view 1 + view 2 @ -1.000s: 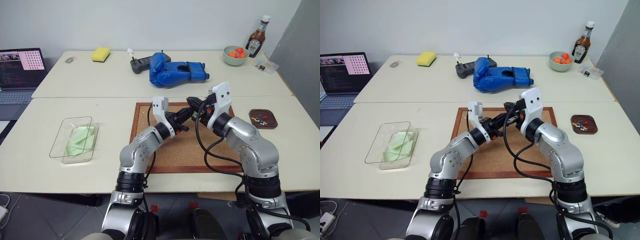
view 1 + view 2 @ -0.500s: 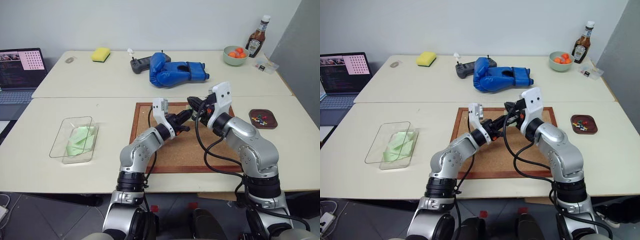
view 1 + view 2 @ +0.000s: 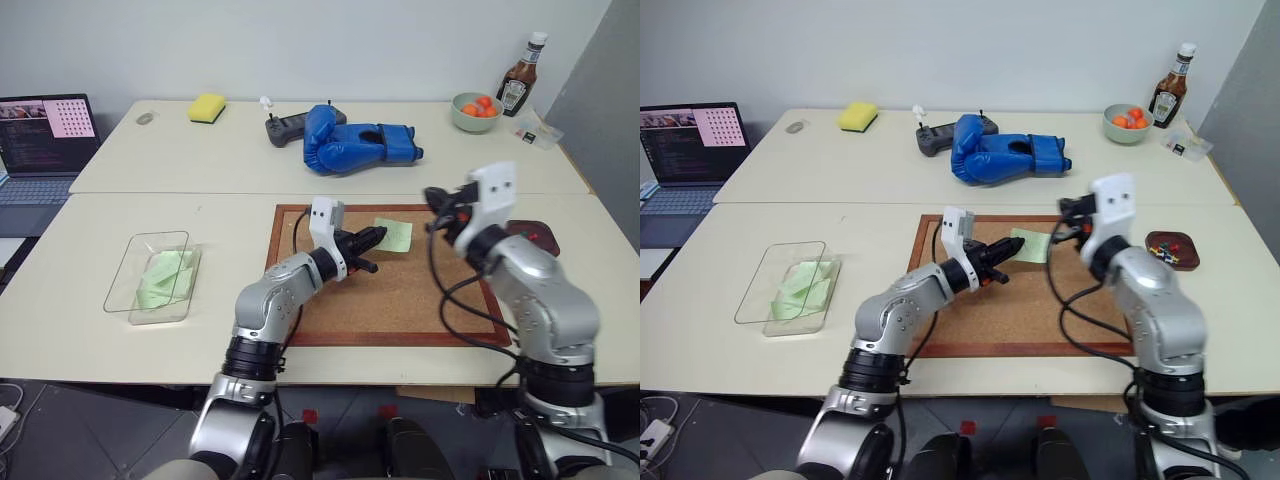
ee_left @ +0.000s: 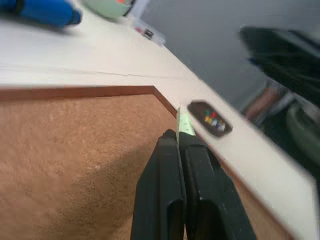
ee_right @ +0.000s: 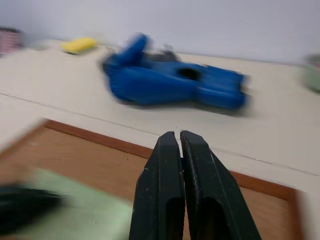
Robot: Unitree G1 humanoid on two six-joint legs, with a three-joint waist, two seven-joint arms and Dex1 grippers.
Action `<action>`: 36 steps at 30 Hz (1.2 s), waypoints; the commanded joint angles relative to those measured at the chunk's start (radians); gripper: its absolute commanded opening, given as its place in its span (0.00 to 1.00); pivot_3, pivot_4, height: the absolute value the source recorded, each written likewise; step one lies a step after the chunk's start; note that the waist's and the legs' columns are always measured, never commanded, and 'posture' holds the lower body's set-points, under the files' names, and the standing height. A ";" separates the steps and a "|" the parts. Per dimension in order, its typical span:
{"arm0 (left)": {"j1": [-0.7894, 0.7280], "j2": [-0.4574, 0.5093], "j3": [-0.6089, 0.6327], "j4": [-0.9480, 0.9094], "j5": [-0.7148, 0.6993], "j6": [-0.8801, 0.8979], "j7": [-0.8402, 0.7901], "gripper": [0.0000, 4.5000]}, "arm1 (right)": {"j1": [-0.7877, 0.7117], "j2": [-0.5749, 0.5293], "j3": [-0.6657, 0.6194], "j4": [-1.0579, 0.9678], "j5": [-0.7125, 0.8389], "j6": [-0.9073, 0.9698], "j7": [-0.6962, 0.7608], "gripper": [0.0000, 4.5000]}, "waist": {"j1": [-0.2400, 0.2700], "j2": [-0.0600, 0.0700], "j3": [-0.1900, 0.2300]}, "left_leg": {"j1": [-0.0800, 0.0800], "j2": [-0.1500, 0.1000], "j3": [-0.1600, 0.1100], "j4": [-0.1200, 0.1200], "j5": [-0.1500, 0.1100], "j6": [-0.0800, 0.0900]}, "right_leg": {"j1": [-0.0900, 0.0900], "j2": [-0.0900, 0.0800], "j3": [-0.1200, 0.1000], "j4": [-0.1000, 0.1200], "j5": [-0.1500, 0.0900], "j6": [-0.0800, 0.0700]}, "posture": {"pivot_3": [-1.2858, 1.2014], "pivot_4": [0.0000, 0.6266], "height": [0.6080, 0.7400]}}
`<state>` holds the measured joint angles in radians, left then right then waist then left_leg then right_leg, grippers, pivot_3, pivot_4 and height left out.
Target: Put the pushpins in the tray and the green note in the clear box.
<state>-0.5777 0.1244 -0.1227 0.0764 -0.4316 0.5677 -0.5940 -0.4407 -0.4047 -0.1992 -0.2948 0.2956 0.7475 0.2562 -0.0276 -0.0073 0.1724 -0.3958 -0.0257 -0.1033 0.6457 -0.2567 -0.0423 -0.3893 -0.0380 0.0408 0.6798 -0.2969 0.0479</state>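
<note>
Left gripper (image 3: 376,237): centre of the head view, over the corkboard (image 3: 400,320); its black fingers are pressed together on the near edge of the green note (image 3: 393,234). In the left wrist view the paper shows as a thin green sliver between the fingertips, so it is pinched, not just touched.
Green note: in the air above the upper middle of the corkboard, held by one edge; most of the sheet looks clear of the cork. A grip at the edge suits paper too thin to take from above.
Right gripper (image 3: 436,199): right of centre, raised above the board's upper right corner; fingers shut tight, with nothing visible between them. Whether a pin is nipped there I cannot tell; a pin would be too small to show.
Tray (image 3: 541,236): right edge of the table, partly behind the right arm. In the left wrist view it holds several coloured pushpins (image 4: 212,119).
Clear box (image 3: 155,279): left of the frame, well apart from the board, with pale green paper already inside.
Step, by my reading: the note looks freed, so the carry to the box comes next.
Risk: the sheet may flutter or slip from so narrow a hold.
</note>
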 commanded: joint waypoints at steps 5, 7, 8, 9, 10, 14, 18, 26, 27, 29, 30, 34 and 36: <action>-0.046 0.079 -0.158 -0.007 0.153 -0.225 -0.178 0.00 | -0.064 -0.119 -0.176 0.331 0.000 -0.094 0.032 0.02 | -0.006 0.000 0.000 | 0.001 0.001 0.005 -0.001 -0.002 0.003 | 0.000 0.001 0.001 0.000 0.000 0.000 | 0.52 0.24 1.00; -0.062 0.072 -0.170 0.016 0.176 -0.260 -0.189 0.00 | -0.098 -0.143 -0.185 0.444 -0.005 -0.130 0.044 0.02 | -0.007 0.000 0.000 | 0.001 0.001 0.006 0.000 -0.002 0.004 | 0.000 0.001 0.001 0.001 0.000 0.000 | 0.52 0.24 1.00; -0.068 0.063 -0.168 0.026 0.177 -0.265 -0.189 0.00 | -0.113 -0.154 -0.180 0.496 -0.008 -0.154 0.056 0.02 | -0.007 0.000 0.000 | 0.002 0.001 0.007 0.000 -0.001 0.005 | 0.000 0.001 0.002 0.001 0.000 0.000 | 0.52 0.24 1.00; -0.076 0.052 -0.165 0.035 0.177 -0.268 -0.188 0.00 | -0.139 -0.166 -0.177 0.578 -0.015 -0.190 0.067 0.02 | -0.006 0.000 0.000 | 0.002 0.001 0.008 0.000 -0.001 0.006 | 0.000 0.001 0.002 0.001 0.000 0.000 | 0.52 0.24 1.00; -0.083 0.042 -0.161 0.043 0.177 -0.270 -0.187 0.00 | -0.164 -0.178 -0.173 0.655 -0.022 -0.227 0.076 0.02 | -0.006 0.000 0.000 | 0.002 0.001 0.009 0.000 -0.001 0.006 | 0.001 0.001 0.002 0.001 0.000 0.001 | 0.52 0.24 1.00; -0.085 0.027 -0.156 0.048 0.180 -0.272 -0.188 0.00 | -0.235 -0.207 -0.156 0.857 -0.050 -0.334 0.097 0.02 | -0.006 0.000 0.000 | 0.002 0.001 0.009 0.000 0.000 0.006 | 0.001 0.001 0.002 0.001 0.000 0.001 | 0.52 0.24 1.00; -0.069 0.028 -0.151 0.029 0.183 -0.262 -0.185 0.00 | -0.299 -0.219 -0.150 1.015 -0.064 -0.404 0.109 0.02 | -0.007 0.000 0.000 | 0.002 0.001 0.010 0.000 -0.001 0.006 | 0.001 0.000 0.003 0.000 0.001 0.001 | 0.52 0.24 1.00; -0.062 0.034 -0.142 0.014 0.177 -0.248 -0.180 0.00 | -0.352 -0.221 -0.135 1.147 -0.081 -0.482 0.117 0.33 | -0.006 0.000 0.000 | 0.002 0.001 0.010 0.000 0.000 0.006 | 0.001 0.000 0.003 0.001 0.001 0.001 | 0.52 0.24 1.00; -0.061 0.035 -0.141 0.013 0.177 -0.248 -0.180 0.00 | -0.354 -0.221 -0.133 1.152 -0.082 -0.486 0.117 0.37 | -0.006 0.000 0.000 | 0.002 0.001 0.010 0.000 0.000 0.006 | 0.001 0.000 0.003 0.001 0.001 0.001 | 0.52 0.24 1.00; -0.062 0.034 -0.140 0.014 0.178 -0.248 -0.177 0.00 | -0.357 -0.224 -0.129 1.162 -0.085 -0.494 0.117 0.47 | -0.006 0.000 0.000 | 0.002 0.001 0.010 0.000 0.000 0.006 | 0.001 0.000 0.003 0.000 0.001 0.001 | 0.52 0.24 1.00; -0.062 0.033 -0.139 0.014 0.177 -0.247 -0.175 0.00 | -0.358 -0.225 -0.128 1.166 -0.086 -0.497 0.117 0.53 | -0.006 0.000 0.000 | 0.002 0.001 0.010 0.000 0.000 0.006 | 0.001 0.000 0.003 0.000 0.001 0.001 | 0.52 0.24 1.00; -0.065 0.029 -0.139 0.014 0.175 -0.243 -0.174 0.00 | -0.358 -0.227 -0.130 1.170 -0.085 -0.501 0.118 0.71 | -0.006 0.000 0.000 | 0.002 0.001 0.010 0.000 0.000 0.006 | 0.001 0.000 0.003 0.001 0.001 0.001 | 0.52 0.24 1.00; -0.066 0.028 -0.138 0.016 0.174 -0.243 -0.174 0.00 | -0.355 -0.227 -0.131 1.166 -0.083 -0.500 0.119 0.79 | -0.006 0.000 0.000 | 0.002 0.001 0.010 0.000 0.000 0.006 | 0.001 0.000 0.003 0.001 0.001 0.001 | 0.52 0.24 1.00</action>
<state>-0.6377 0.1555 -0.2860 0.1290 -0.2502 0.3289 -0.7733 -0.7666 -0.6083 -0.3269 0.8867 0.2120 0.2685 0.3703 -0.0337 -0.0074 0.1726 -0.3942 -0.0248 -0.0932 0.6458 -0.2570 -0.0361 -0.3883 -0.0378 0.0438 0.6805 -0.2962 0.0486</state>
